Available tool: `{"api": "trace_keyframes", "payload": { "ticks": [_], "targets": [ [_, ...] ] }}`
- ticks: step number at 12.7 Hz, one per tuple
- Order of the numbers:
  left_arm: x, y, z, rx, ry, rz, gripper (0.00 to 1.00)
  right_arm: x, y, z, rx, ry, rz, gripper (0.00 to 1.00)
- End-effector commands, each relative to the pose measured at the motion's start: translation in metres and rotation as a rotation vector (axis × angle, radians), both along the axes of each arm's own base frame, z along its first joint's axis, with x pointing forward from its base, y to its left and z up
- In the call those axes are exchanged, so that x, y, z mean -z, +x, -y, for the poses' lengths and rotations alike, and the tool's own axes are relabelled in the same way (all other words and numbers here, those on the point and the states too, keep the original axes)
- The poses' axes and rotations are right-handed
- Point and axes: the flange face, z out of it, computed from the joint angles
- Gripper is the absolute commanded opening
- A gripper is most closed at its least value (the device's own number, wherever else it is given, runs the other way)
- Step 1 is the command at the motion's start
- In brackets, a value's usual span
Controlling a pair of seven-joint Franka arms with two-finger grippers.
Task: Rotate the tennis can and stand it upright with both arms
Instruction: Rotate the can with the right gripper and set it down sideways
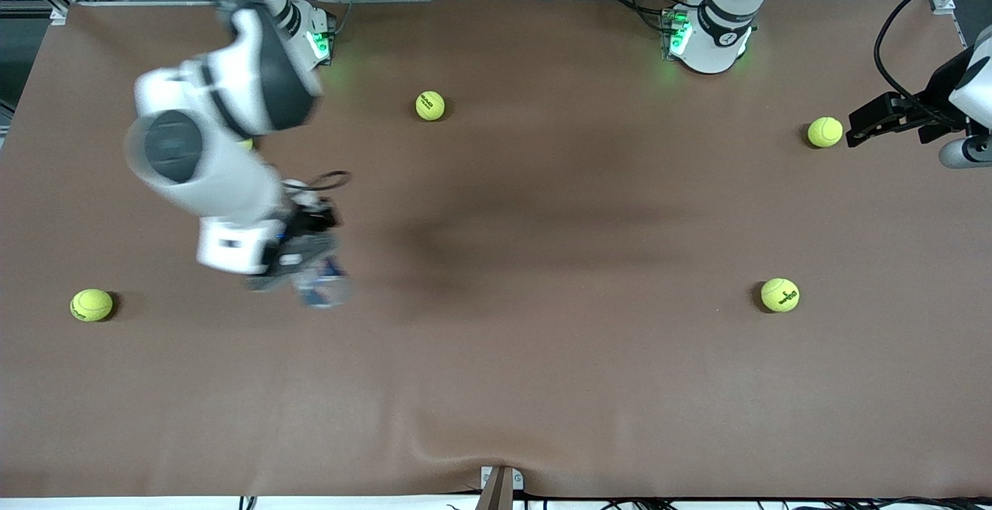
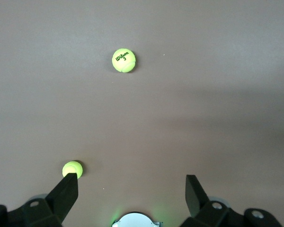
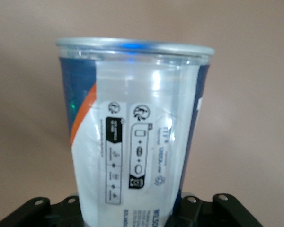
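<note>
Nearest the front camera lay two tennis balls on the brown table (image 1: 496, 386): one ball (image 1: 91, 304) at about eight o'clock from the table's middle, toward the right arm's end, and a second ball (image 1: 780, 294) at about four o'clock, toward the left arm's end. The right arm reached down from its base, forearm slanted over the table, and its right pincer (image 1: 298, 266) was clamped on the tennis can (image 1: 324, 285), which hung above the table at about nine o'clock from the middle. In the right wrist view the can (image 3: 135, 123) stood out from between the fingers, its clear wall, navy and orange label and silver rim plain, and nothing showed inside it. Wide bare cloth spread from the can toward the table's middle and toward the near edge. The left pincer (image 1: 872, 124) hung over the table's edge at the left arm's end, at about two o'clock, just beside a third ball (image 1: 824, 132); its fingers (image 2: 64, 191) stood apart with nothing between them. A fourth ball (image 1: 430, 105) lay at about eleven o'clock, near the bases.
</note>
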Motion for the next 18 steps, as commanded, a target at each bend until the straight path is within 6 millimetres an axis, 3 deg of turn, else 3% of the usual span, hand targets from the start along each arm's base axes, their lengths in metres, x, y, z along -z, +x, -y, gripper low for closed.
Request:
{"api": "trace_keyframes", "payload": {
  "ticks": [1,2,4,6,9,12,15,17,18],
  "targets": [
    [-0.007,0.001,-0.002,0.012,-0.012,0.015,1.0,0.066,-0.008,-0.081,-0.129,0.009,0.055,0.45],
    [-0.007,0.001,-0.002,0.012,-0.012,0.015,1.0,0.088,-0.013,-0.102,-0.172,0.013,0.079,0.45],
    [-0.007,0.001,-0.003,0.01,-0.012,0.015,1.0,0.119,-0.018,-0.126,-0.366,-0.03,0.14,0.45],
    [-0.006,0.001,-0.002,0.012,-0.012,0.013,1.0,0.129,-0.011,-0.129,-0.58,-0.097,0.233,0.45],
    [-0.006,0.001,-0.003,0.01,-0.012,0.013,1.0,0.166,-0.014,-0.149,-0.804,-0.112,0.327,0.52],
    [-0.006,0.001,-0.002,0.012,-0.012,0.012,1.0,0.194,-0.039,-0.177,-0.891,-0.104,0.335,0.52],
    [-0.004,0.002,-0.001,0.011,-0.016,0.008,1.0,0.223,-0.048,-0.18,-0.913,-0.089,0.351,0.56],
    [0.001,0.004,-0.001,0.011,-0.022,0.001,1.0,0.243,-0.054,-0.179,-0.923,-0.063,0.38,0.66],
    [0.006,0.008,0.0,0.012,-0.025,-0.004,1.0,0.25,-0.055,-0.178,-0.925,-0.053,0.393,0.78]
  ]
}}
